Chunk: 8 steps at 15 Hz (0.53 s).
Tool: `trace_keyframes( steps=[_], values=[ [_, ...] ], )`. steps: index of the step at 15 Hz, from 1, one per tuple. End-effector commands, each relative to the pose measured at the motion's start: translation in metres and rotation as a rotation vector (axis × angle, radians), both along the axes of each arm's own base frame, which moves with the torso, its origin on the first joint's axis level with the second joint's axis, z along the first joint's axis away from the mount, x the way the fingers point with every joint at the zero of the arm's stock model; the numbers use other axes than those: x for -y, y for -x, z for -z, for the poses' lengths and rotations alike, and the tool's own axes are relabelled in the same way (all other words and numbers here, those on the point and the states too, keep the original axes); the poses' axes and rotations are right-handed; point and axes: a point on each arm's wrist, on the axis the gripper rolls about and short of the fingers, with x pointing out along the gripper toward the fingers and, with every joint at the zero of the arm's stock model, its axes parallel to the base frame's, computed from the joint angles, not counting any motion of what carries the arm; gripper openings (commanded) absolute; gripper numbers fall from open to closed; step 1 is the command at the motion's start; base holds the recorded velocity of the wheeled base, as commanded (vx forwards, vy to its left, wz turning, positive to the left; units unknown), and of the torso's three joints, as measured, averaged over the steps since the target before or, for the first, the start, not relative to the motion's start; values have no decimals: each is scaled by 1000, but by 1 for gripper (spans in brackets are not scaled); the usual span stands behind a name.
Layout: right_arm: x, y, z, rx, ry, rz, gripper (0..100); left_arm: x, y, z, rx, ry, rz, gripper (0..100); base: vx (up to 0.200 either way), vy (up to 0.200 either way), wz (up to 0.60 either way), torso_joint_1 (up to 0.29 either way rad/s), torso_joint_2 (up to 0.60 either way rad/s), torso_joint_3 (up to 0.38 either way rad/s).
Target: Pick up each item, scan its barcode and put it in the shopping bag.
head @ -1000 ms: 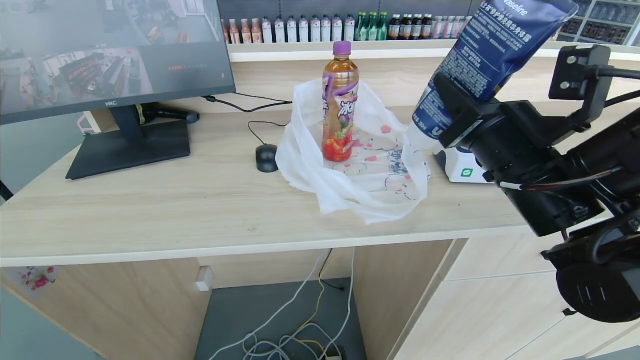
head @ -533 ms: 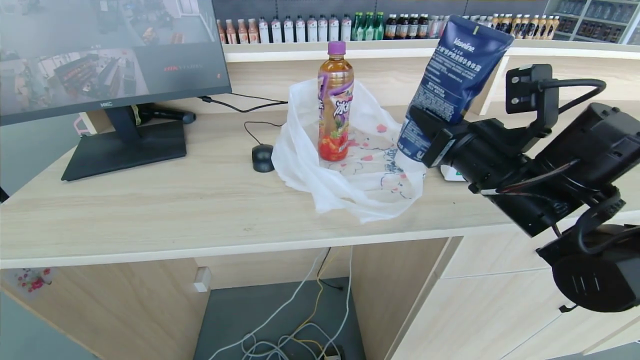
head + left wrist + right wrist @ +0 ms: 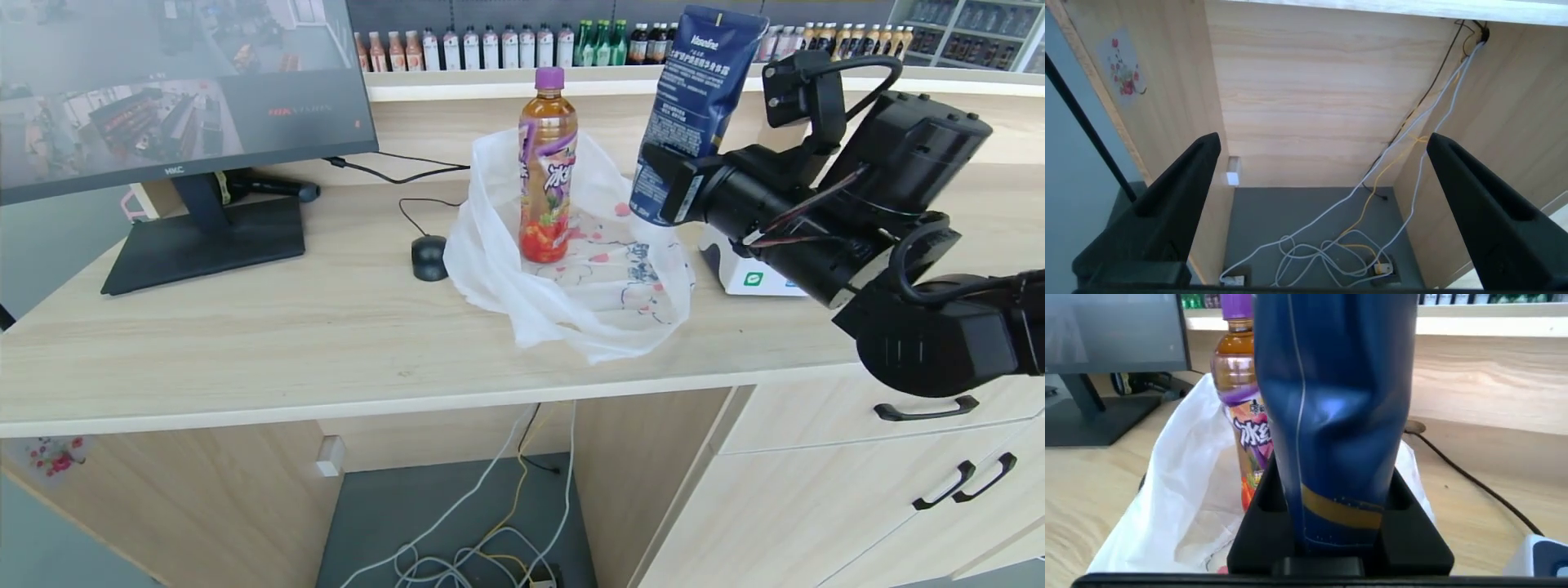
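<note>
Found the right tool (image 3: 671,194) clamped on the lower part of a blue tube (image 3: 698,90), fingers closed hard against both sides. Noted the tube held in the air above the table (image 3: 245,335), over the right edge of a white bag (image 3: 604,302). Recorded its long axis as near upright: flat crimped end up and leaning a little toward the robot's right, the other end pointing down at the bag. Could not make out the cap clearly against the bag's white plastic.

Observed a tea bottle (image 3: 547,171) standing upright inside the open bag, purple cap up, just left of the tube and apart from it. Noted a white scanner (image 3: 747,273) on the table just right of the bag, partly hidden behind the right arm. Logged a monitor (image 3: 163,90) at the table's left and a mouse (image 3: 429,257) between its stand and the bag.

Found the left tool (image 3: 1327,188) below table level with fingers spread wide, gripping nothing, above loose cables (image 3: 1331,253) on the floor.
</note>
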Motion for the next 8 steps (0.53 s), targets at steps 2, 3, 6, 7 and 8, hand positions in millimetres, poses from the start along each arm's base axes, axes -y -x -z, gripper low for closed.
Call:
trace_keyframes(
  steps=[2, 3, 6, 7, 8],
  values=[
    [-7, -13, 0, -1, 3, -1, 0, 0, 0, 0, 1, 1, 1, 100, 0, 0, 0, 0, 0, 0],
    [-8, -16, 2, -5, 5, -1, 0, 0, 0, 0, 1, 1, 0, 100, 0, 0, 0, 0, 0, 0],
    [-12, -28, 12, -22, 16, 4, 0, 0, 0, 0, 1, 1, 0, 100, 0, 0, 0, 0, 0, 0],
    [-13, -31, 17, -31, 22, 4, 0, 0, 0, 0, 1, 1, 0, 100, 0, 0, 0, 0, 0, 0],
    [-15, -35, 22, -42, 28, 5, 0, 0, 0, 0, 1, 1, 0, 100, 0, 0, 0, 0, 0, 0]
  ],
)
